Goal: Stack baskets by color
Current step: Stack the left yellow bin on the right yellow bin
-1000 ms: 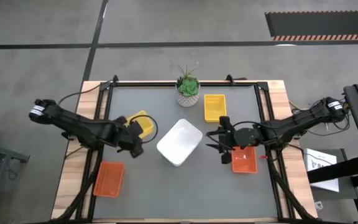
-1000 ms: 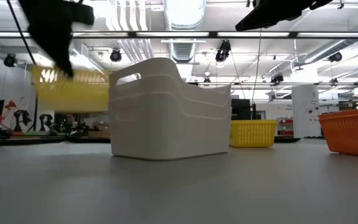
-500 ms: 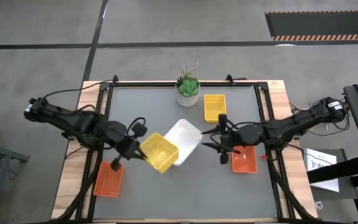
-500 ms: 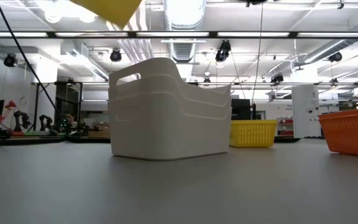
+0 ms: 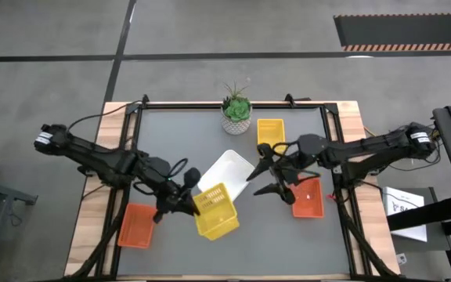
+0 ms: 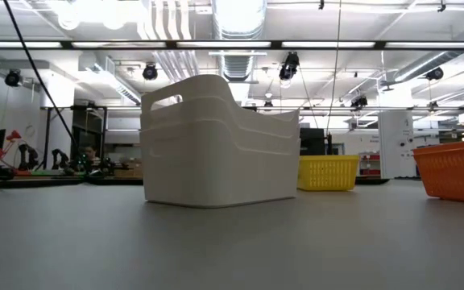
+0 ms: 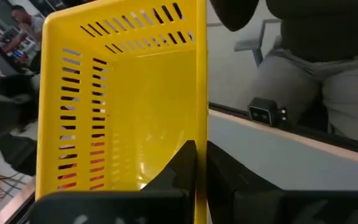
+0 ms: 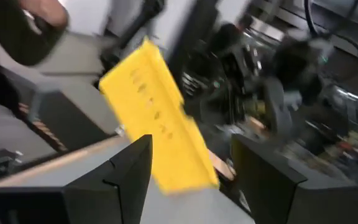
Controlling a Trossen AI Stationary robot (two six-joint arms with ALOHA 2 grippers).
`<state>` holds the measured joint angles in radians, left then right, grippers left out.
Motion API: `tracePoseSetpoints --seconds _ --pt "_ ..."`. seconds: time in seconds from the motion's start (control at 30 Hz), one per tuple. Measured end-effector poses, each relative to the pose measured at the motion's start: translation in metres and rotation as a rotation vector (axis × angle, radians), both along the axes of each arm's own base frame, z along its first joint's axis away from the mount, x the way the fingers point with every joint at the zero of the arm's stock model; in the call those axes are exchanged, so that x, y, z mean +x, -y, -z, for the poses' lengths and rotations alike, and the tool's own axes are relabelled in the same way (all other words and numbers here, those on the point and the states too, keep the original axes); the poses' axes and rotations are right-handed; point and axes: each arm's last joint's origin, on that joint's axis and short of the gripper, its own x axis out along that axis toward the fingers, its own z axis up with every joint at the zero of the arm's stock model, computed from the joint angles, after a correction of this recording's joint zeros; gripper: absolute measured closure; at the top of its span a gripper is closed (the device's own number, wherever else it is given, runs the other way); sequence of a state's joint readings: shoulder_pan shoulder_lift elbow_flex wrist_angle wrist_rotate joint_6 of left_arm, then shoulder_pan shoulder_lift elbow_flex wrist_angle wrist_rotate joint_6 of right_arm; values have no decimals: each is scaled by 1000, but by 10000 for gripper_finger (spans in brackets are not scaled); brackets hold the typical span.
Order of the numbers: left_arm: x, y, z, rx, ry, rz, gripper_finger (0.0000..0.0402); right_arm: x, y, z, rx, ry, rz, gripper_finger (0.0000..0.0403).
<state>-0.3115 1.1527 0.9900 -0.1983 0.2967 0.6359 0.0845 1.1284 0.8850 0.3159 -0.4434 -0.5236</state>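
A yellow basket point(image 5: 216, 211) hangs tipped on its side above the table, just near of the white basket point(image 5: 227, 171), with my left gripper point(image 5: 193, 202) shut on it. My right gripper point(image 5: 263, 178) is open in the air right of the white basket, level, facing the held yellow basket point(image 8: 159, 138). A second yellow basket point(image 5: 270, 135) rests on its base at the far side. One orange basket point(image 5: 308, 199) sits under my right arm, another point(image 5: 138, 225) at the near left. The low view shows neither gripper. My left gripper pinches one side wall of the yellow basket at its rim point(image 7: 200, 134), one finger point(image 7: 180, 169) inside the basket and one point(image 7: 229, 183) outside. The fingers come nearly level from the table's left. The basket is lifted clear of the table, tipped on its side.
A small potted plant point(image 5: 236, 112) stands at the far edge, left of the far yellow basket. In the low view the white basket point(image 6: 216, 145) shows as a nested stack. A person sits beyond the table in the left wrist view.
My left gripper has carried the yellow basket up and from the left of the white basket toward the near edge and the right, rolling its wrist so that the basket has tipped onto its side. My right gripper has risen off the right orange basket and swung toward the table's centre.
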Motion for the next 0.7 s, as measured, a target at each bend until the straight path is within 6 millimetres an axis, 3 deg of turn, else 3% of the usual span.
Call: tracePoseSetpoints --seconds 0.23,0.43,0.57,0.7 --pt "27 1 19 12 -21 -23 401 37 5 0 24 -47 -212 193" --pt "34 2 28 16 -56 -30 401 60 3 4 22 -190 -397 202" --pt "30 0 30 -18 -123 -59 401 65 4 -10 7 -339 -337 216" --pt "25 -4 32 -48 -215 -210 402 60 6 -34 -22 -469 -178 225"
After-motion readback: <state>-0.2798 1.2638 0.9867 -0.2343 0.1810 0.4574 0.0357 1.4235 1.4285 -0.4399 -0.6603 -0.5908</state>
